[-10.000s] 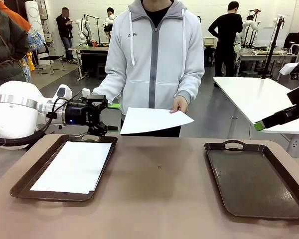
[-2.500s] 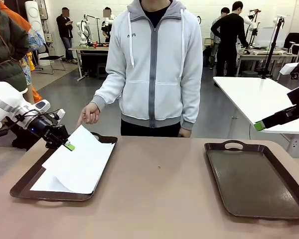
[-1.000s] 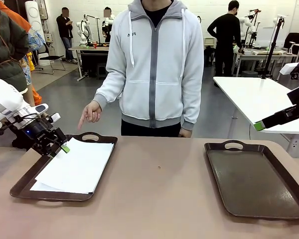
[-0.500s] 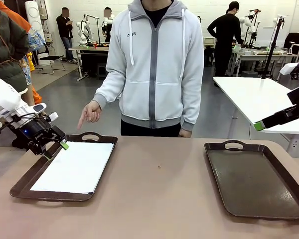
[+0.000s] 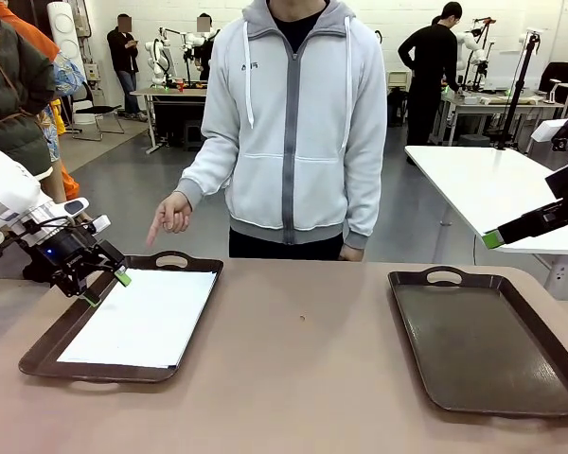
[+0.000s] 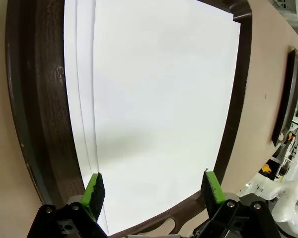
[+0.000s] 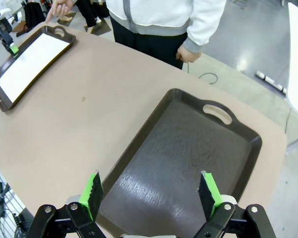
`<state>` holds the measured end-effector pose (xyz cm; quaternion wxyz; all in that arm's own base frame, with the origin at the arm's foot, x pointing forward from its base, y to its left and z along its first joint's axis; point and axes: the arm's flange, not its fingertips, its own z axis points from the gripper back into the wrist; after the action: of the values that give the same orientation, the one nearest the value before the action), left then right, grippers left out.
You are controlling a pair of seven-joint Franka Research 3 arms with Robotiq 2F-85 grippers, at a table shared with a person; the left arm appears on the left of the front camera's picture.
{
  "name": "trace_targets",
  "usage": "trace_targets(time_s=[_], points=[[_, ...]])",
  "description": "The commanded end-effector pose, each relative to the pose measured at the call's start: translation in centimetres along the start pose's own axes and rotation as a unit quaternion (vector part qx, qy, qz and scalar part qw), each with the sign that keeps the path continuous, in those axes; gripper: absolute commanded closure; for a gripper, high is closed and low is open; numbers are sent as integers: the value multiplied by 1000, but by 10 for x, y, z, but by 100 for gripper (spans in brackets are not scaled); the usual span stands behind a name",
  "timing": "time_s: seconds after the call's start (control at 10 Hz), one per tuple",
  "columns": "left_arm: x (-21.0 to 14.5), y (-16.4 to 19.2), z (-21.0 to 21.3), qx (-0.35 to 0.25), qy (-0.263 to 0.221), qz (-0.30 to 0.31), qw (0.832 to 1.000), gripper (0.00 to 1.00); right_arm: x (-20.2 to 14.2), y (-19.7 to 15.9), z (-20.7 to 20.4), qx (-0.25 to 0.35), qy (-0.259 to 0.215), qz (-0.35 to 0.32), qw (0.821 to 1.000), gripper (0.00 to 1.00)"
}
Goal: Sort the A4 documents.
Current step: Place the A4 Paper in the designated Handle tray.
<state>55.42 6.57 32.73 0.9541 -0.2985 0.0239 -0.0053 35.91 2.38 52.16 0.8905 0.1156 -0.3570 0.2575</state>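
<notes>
Hoodie chest logo (image 5: 253, 65) unreadable (A4 documents (image 5: 144, 316) blank).

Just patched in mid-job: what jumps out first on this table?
The white A4 documents lie stacked in the left tray, bright against its dark brown. The open left gripper hangs at that tray's far left corner, holding nothing. The right tray lies bare, and the person's hand points down towards the left tray.

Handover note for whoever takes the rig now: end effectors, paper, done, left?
Left end effector: open, empty, above the left tray's far-left corner.
Right end effector: open, empty, above the right tray.
A4 documents: stacked flat in the left tray.
Person's hand points down toward the left tray, holds no sheet.
Done: sheets lie in the left tray.
Left: right tray holds nothing; wait for the next sheet.
</notes>
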Motion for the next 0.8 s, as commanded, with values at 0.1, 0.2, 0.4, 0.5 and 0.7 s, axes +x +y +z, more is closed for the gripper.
trace_targets(time_s=[0.1,0.2,0.4,0.5,0.7], points=[[1,0,3,0,0,-9,1000,0,0,0,-1,3,0,0,1000,0],[1,0,3,0,0,-9,1000,0,0,0,-1,3,0,0,1000,0],[1,0,3,0,0,-9,1000,0,0,0,-1,3,0,0,1000,0],[1,0,3,0,0,-9,1000,0,0,0,-1,3,0,0,1000,0],[1,0,3,0,0,-9,1000,0,0,0,-1,3,0,0,1000,0]])
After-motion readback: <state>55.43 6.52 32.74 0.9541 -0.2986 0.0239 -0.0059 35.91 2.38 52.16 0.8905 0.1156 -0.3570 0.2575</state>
